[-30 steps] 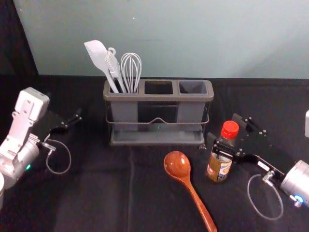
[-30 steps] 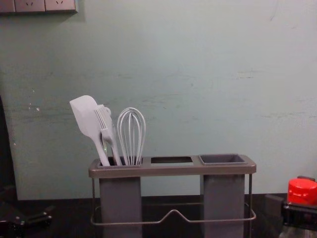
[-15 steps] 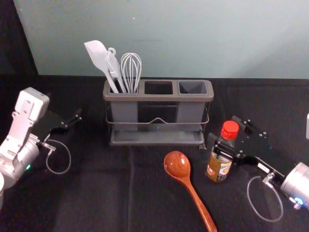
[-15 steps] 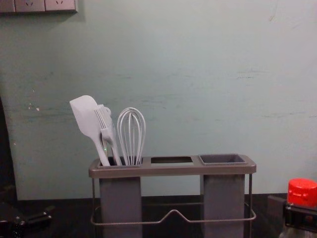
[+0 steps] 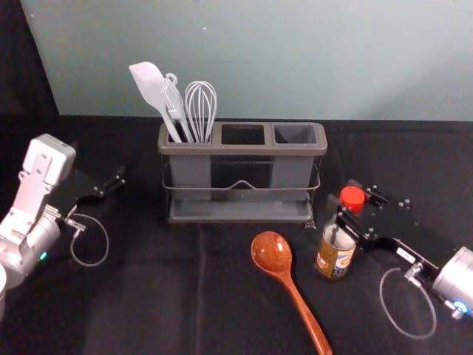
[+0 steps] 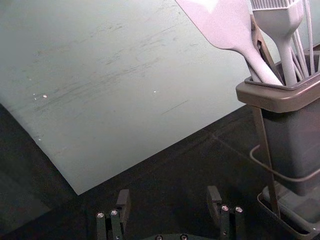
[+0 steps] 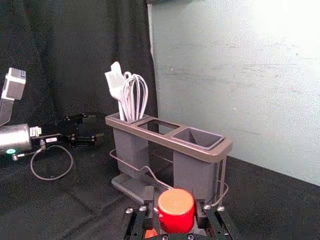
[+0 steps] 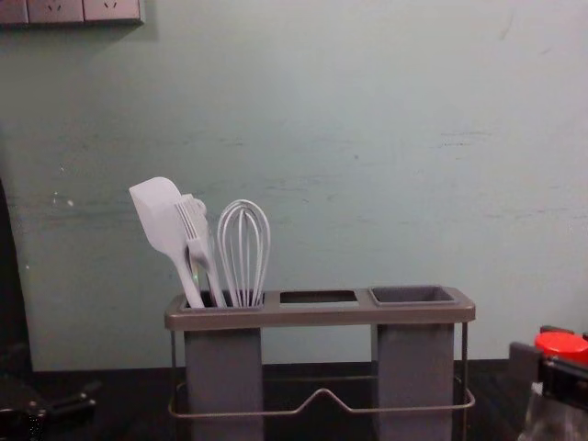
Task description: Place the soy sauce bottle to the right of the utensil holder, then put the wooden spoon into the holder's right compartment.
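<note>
Front-right of holder [image 5: 244,149]: right claw [image 7: 175,202] at bottle [image 5: 334,259] neck for straight lift, I can't tell if squeezing | left: my left claw [image 6: 169,194] rests apart

This looks like a robotics lab or test corner fitted out with kitchen things, though the views take in too little of the room to be certain. Two robot arms, the left arm [image 5: 26,237] and the right arm [image 5: 457,279], reach in from either side over a creased black cloth [image 5: 133,310] that covers the tabletop. Behind stands a plain grey-green wall [image 8: 367,138], scuffed and marked, with a row of sockets [image 8: 55,10] high in the chest view's left corner. A dark curtain [image 7: 75,55] hangs beside the wall in the right wrist view.
</note>
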You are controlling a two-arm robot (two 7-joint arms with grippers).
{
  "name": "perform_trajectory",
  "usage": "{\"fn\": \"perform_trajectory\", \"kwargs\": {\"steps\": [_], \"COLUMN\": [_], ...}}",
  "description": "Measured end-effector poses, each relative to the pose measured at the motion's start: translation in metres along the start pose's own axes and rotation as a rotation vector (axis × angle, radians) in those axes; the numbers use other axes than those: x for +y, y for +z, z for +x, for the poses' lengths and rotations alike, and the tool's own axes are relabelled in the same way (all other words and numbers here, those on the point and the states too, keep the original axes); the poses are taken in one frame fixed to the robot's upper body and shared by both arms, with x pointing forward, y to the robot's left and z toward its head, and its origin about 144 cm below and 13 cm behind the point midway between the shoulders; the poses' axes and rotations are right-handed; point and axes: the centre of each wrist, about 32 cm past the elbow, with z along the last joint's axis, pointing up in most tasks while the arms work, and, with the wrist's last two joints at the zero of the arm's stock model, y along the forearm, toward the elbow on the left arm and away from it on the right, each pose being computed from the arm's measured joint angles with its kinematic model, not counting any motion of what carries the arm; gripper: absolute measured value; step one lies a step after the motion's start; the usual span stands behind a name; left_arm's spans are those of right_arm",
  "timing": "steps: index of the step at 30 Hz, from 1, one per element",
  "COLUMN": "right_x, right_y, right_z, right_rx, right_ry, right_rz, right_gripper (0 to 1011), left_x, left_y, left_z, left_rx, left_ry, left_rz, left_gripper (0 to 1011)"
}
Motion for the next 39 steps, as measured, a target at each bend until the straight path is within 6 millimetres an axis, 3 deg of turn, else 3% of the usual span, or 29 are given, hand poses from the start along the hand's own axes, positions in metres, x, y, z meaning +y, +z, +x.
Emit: {"fn": "perform_trajectory", "kwargs": {"steps": [4, 22, 30, 39], "right_x": [-0.003, -0.016, 0.000, 0.026], "right_y": [0.005, 0.023, 0.015, 0.006], "right_z": [0.000, 0.024, 0.039, 0.041], "right_rx": [-0.008, -0.029, 0.004, 0.035], "right_ry": [-0.002, -0.086, -0.137, -0.182], "right_rz": [0.001, 0.033, 0.065, 0.101], "right_gripper": [388, 388, 388, 388], "left_x": [0.000, 0.000, 0.000, 0.000], "left_y": [0.000, 0.000, 0.000, 0.000], "left_z": [0.000, 0.000, 0.000, 0.000], "left_rx": [0.000, 0.000, 0.000, 0.000], "left_ry": [0.000, 0.000, 0.000, 0.000], "left_rz": [0.000, 0.000, 0.000, 0.000], "left_gripper": [1005, 1005, 1005, 1005]}}
